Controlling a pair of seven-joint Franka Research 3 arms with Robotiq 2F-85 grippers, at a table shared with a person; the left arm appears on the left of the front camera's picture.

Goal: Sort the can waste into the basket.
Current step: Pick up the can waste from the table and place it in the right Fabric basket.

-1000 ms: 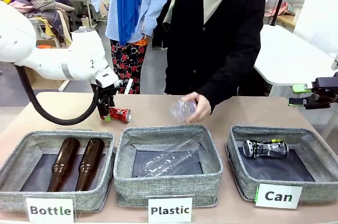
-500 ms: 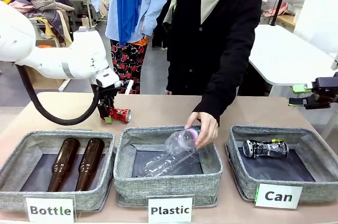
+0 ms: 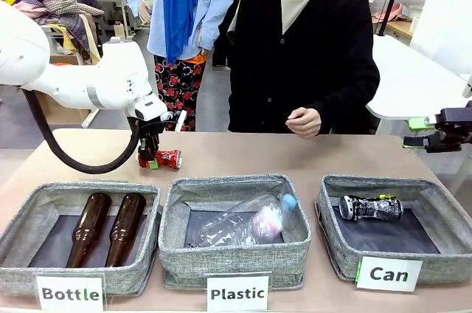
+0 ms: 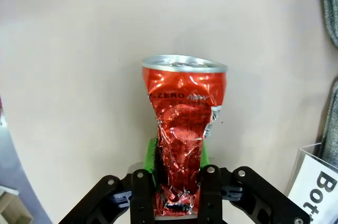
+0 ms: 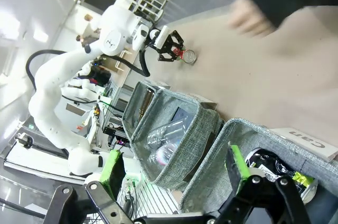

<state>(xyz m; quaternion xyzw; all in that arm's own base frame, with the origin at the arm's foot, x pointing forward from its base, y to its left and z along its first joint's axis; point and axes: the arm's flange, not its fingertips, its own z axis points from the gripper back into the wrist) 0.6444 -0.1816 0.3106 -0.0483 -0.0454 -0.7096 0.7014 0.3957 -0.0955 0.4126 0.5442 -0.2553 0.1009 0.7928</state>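
The left pincer (image 3: pixel 150 158) is seen lowered onto the tabletop (image 3: pixel 221 152) at about 10 o'clock from the middle bin, its green pads clamped on the crushed lower end of the red can (image 3: pixel 167 159). In the left wrist view the red can (image 4: pixel 182 139) is shown lying on the pale surface, its silver rim pointing to 12 o'clock and its dented waist pinched between the pincer (image 4: pixel 177 195) fingers.

The right pincer (image 3: pixel 422 133) is held above the tabletop's edge at 3 o'clock, well apart from everything; in its own wrist view its fingers (image 5: pixel 112 174) are spread wide apart with nothing between them.

The black-and-silver can (image 3: pixel 370 207) is found lying on its side inside the basket labelled "Can" (image 3: pixel 383 254), at 4 o'clock in the front view. Clear plastic bottles (image 3: pixel 247 224) lie in the middle bin marked "Plastic" (image 3: pixel 234 254), and two brown glass bottles (image 3: pixel 107 228) lie in the bin marked "Bottle" (image 3: pixel 74 272) at 8 o'clock.

A person's hand (image 3: pixel 304 122) is held curled above the far edge of the tabletop, right of the middle.
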